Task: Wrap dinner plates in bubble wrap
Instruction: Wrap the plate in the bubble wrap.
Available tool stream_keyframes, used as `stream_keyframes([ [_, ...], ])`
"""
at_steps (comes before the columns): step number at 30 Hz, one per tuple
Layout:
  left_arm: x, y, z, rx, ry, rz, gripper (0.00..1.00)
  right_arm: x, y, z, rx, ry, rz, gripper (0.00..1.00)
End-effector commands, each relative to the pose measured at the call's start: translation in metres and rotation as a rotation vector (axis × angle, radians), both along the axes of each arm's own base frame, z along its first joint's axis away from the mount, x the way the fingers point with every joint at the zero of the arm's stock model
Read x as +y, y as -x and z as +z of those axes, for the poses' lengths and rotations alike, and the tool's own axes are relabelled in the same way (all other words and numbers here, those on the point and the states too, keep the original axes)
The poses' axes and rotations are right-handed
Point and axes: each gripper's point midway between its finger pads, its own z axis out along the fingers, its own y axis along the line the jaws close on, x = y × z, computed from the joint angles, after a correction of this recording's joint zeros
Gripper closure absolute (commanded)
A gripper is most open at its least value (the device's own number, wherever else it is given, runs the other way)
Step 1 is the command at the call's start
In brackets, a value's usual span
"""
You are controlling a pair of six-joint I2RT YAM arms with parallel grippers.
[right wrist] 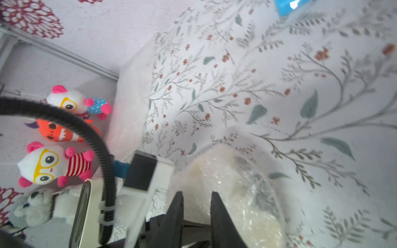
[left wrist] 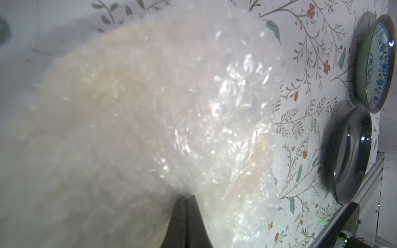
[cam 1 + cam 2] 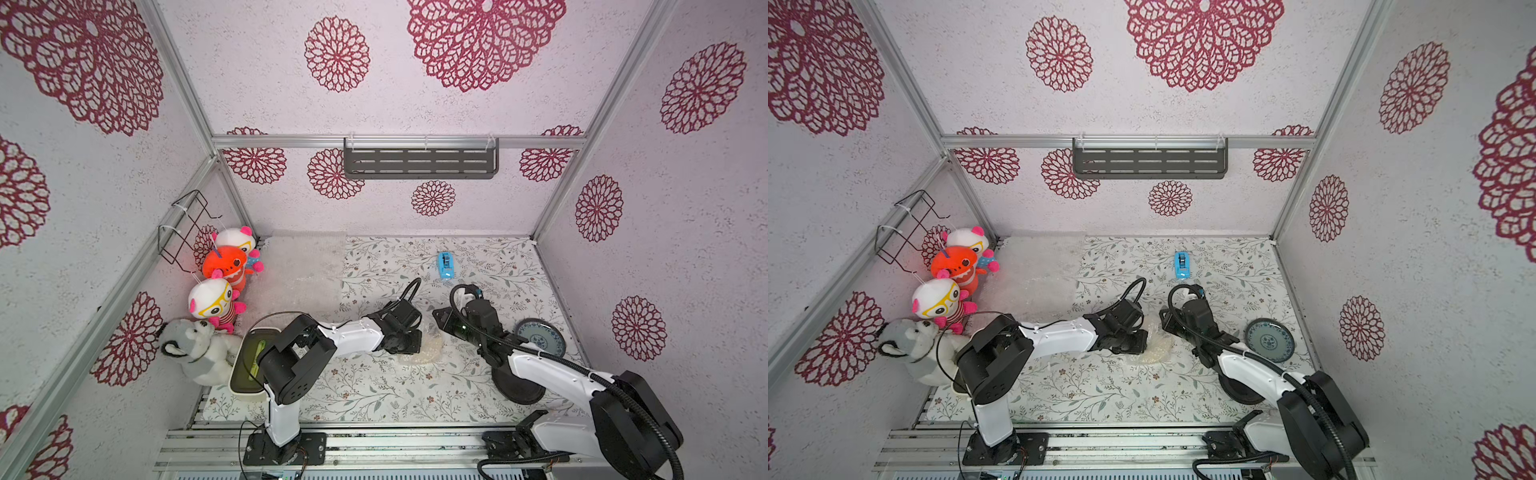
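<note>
**Left pincer pinches wrap over cream plate**

The cream plate (image 2: pixel 86 133) lies mid-counter (image 3: pixel 374 395), covered by crinkled bubble wrap (image 2: pixel 214 96). The left pincer (image 2: pixel 186 198) is clamped together on the wrap at the plate's edge. The right pincer (image 1: pixel 197 194) is at the plate's opposite side with its jaws slightly apart. Whether it touches the wrap cannot be told. Beyond the right pincer from the cream plate, the blue-patterned plate (image 3: pixel 540 337) and black plate (image 2: pixel 352 156) lie bare. Spare sheets (image 3: pixel 307 266) lie flat behind the cream plate, toward the plush toys (image 3: pixel 216 303).
</note>
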Motion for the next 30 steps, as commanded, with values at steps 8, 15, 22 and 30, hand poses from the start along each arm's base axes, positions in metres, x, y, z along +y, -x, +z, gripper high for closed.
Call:
stream_keyframes([
  [8,0.008,0.027,-0.014,0.043,0.026,-0.044,1.00,0.025,-0.003,-0.092,0.281,0.004,0.067,0.87],
  [15,0.045,0.032,-0.055,0.083,-0.063,-0.043,1.00,-0.015,0.017,-0.140,0.395,0.019,-0.153,0.89],
  [22,0.079,0.005,-0.053,0.054,-0.098,-0.078,1.00,-0.014,0.021,-0.126,0.346,-0.046,-0.304,0.90],
  [30,0.042,-0.008,0.016,-0.017,0.077,-0.171,0.89,0.003,0.027,-0.128,0.331,-0.092,-0.325,0.90],
])
